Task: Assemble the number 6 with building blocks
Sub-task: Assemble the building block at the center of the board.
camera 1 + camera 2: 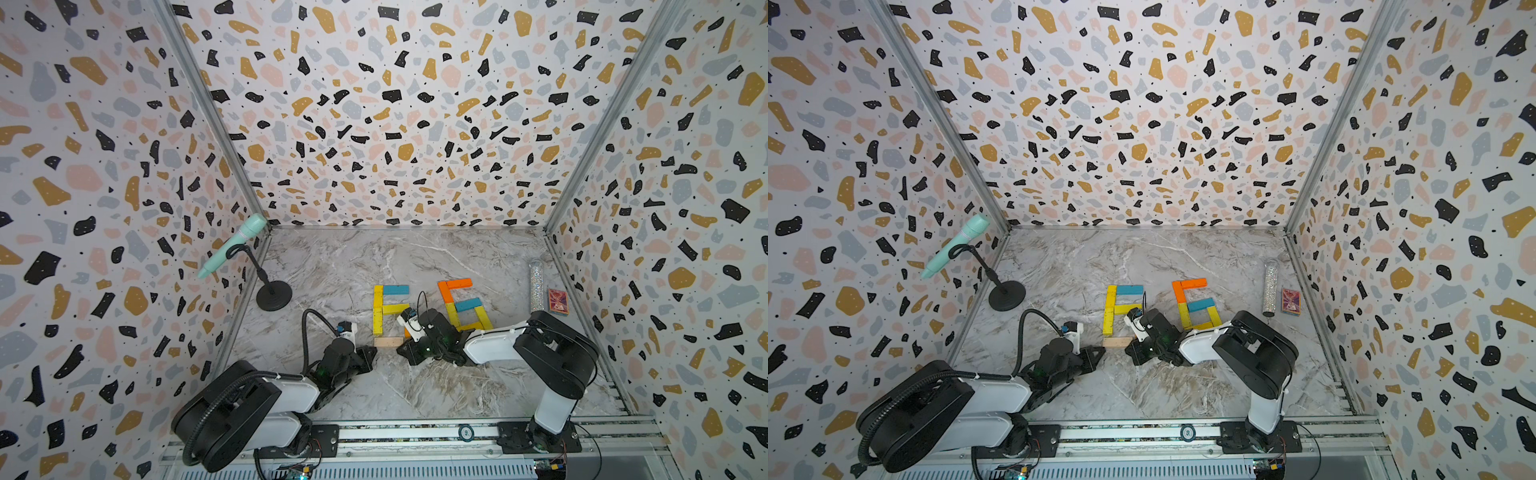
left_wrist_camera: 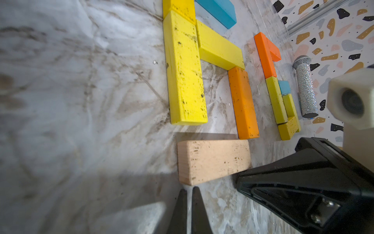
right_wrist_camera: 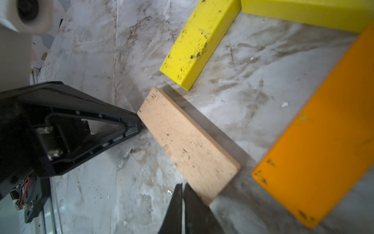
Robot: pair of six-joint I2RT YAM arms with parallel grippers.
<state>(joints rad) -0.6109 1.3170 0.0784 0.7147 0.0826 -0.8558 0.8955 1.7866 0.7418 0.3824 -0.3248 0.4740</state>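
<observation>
Left fingers (image 2: pixel 179 214) and right fingers (image 3: pixel 194 210), pressed together, flank the pale plank (image 2: pixel 212 160).

Robot lab cell, by the look: terrazzo-print panels (image 1: pixel 395 124) boxing in a marble-look worktop (image 1: pixel 332 257), two robot arms (image 1: pixel 257 395) bolted to an aluminium rail (image 1: pixel 415 434) up front.

Six yellow blocks (image 2: pixel 185 68), three orange (image 2: pixel 243 103), two blue (image 2: pixel 218 10), one pale (image 2: pixel 212 160).

Left arm (image 1: pixel 249 399), right arm (image 1: pixel 552 361): black joint housings, white link shells. Black hose (image 1: pixel 306 338) on left. White wrist camera housings (image 2: pixel 352 101). Gripper fingers (image 3: pixel 81 113) black, triangular; silver screws (image 3: pixel 53 152).
</observation>
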